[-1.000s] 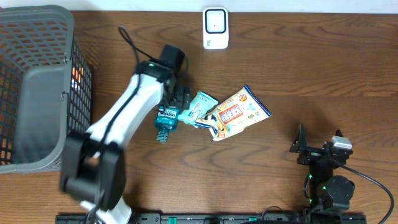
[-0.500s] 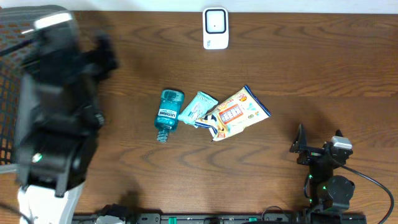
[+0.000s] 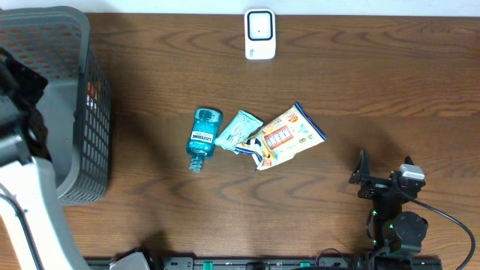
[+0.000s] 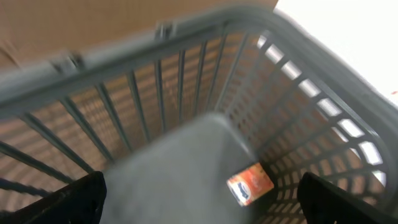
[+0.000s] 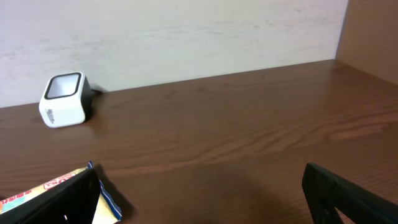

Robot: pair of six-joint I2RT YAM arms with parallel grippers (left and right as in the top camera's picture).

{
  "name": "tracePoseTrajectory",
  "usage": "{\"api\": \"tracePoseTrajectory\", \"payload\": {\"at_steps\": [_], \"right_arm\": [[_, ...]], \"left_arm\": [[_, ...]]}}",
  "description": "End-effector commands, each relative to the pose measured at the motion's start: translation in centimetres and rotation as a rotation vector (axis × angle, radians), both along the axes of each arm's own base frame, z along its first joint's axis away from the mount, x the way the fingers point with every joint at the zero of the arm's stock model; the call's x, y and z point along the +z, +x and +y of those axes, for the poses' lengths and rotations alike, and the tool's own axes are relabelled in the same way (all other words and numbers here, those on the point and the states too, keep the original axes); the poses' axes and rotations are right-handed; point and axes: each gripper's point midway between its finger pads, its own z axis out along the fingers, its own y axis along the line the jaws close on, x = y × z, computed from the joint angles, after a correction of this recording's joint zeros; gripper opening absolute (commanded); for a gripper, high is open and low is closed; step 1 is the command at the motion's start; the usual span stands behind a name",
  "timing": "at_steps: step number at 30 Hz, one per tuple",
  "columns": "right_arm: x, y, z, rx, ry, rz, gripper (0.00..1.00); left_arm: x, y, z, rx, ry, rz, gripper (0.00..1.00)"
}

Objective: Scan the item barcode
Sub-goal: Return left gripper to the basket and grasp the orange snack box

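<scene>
Nearest, at 4 o'clock, the right claw (image 5: 199,202) sits spread wide and empty, just as it did a moment ago. The left claw (image 4: 208,199) has moved away from the blue bottle (image 3: 202,139), which lies in the middle of the surface (image 3: 375,90) beside a teal pouch (image 3: 238,129) and a yellow snack bag (image 3: 289,135). It now hangs at 9 o'clock, spread wide and empty over the grey basket (image 3: 75,22). I think the orange pack (image 4: 250,183) on the basket floor is the next thing to grab and carry to the white scanner (image 3: 260,34), far off at 12 o'clock.
</scene>
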Motion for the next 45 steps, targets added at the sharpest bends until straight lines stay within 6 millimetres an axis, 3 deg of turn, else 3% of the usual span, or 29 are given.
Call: {"api": "tracePoseTrajectory", "payload": {"at_steps": [1,4,13,18,21,29,40,45], "right_arm": [[-0.1,0.0,-0.2,-0.007,-0.013,0.004,0.99],[-0.1,0.0,-0.2,-0.007,-0.012,0.004,0.99],[-0.1,0.0,-0.2,-0.007,-0.013,0.004,0.99],[-0.1,0.0,-0.2,-0.007,-0.013,0.004,0.99],[-0.1,0.0,-0.2,-0.007,-0.013,0.004,0.99],[-0.1,0.0,-0.2,-0.007,-0.013,0.004,0.99],[-0.1,0.0,-0.2,-0.007,-0.012,0.004,0.99],[-0.1,0.0,-0.2,-0.007,-0.012,0.004,0.99]], "left_arm": [[-4.6,2.7,0.3,-0.011,-0.24,-0.046,0.98],[-8.3,4.4,1.0,-0.015,-0.3,0.019,0.98],[-17.9,6.6,2.2,0.133,-0.484,0.112,0.98],[-22.9,8.6,1.3,0.083,-0.597,0.15,0.98],[-24.8,9.6,0.9,0.057,-0.639,0.15,0.98],[-28.0,11.7,-0.1,-0.009,-0.725,0.128,0.98],[-27.8,14.1,-2.7,-0.124,-0.688,0.125,0.98],[-28.2,14.1,-3.2,-0.113,-0.648,0.155,0.95]]}}
